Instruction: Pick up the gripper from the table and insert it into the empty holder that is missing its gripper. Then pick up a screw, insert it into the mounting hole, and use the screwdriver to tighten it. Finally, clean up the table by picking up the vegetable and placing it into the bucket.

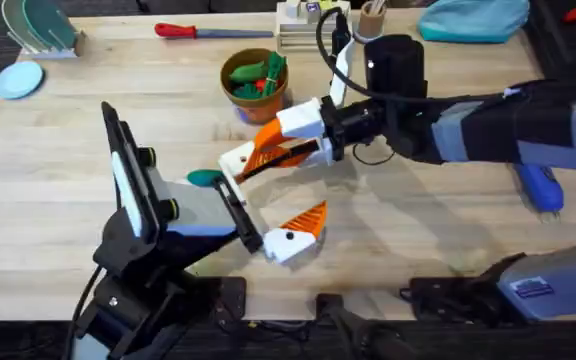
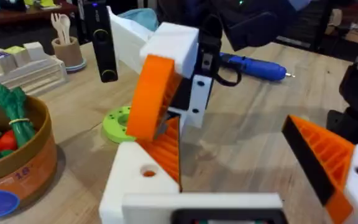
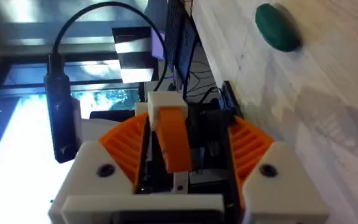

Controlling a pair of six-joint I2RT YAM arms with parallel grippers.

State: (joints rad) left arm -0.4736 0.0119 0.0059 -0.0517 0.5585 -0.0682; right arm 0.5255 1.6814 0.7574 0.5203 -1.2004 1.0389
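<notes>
The orange gripper (image 1: 268,136) is between the fingers of my right gripper (image 1: 271,146), which reaches in from the right and is open around it. The same wedge (image 2: 157,93) meets the white holder (image 2: 135,183), one jaw of my left gripper (image 1: 268,200). That left gripper stands open, and its other jaw carries an orange pad (image 1: 306,220). The holder (image 1: 236,160) touches the wedge's lower end. The teal vegetable (image 1: 205,178) lies on the table just left of the holder. The bucket (image 1: 255,88) stands behind, holding toy vegetables. The blue screwdriver (image 1: 543,187) lies at the far right.
A red-handled tool (image 1: 213,31) lies at the back edge beside white boxes (image 1: 303,25) and a tan cup (image 1: 371,20). A lime-green disc (image 2: 118,123) sits behind the holder. A dish rack (image 1: 38,30) and a blue lid (image 1: 18,78) are far left.
</notes>
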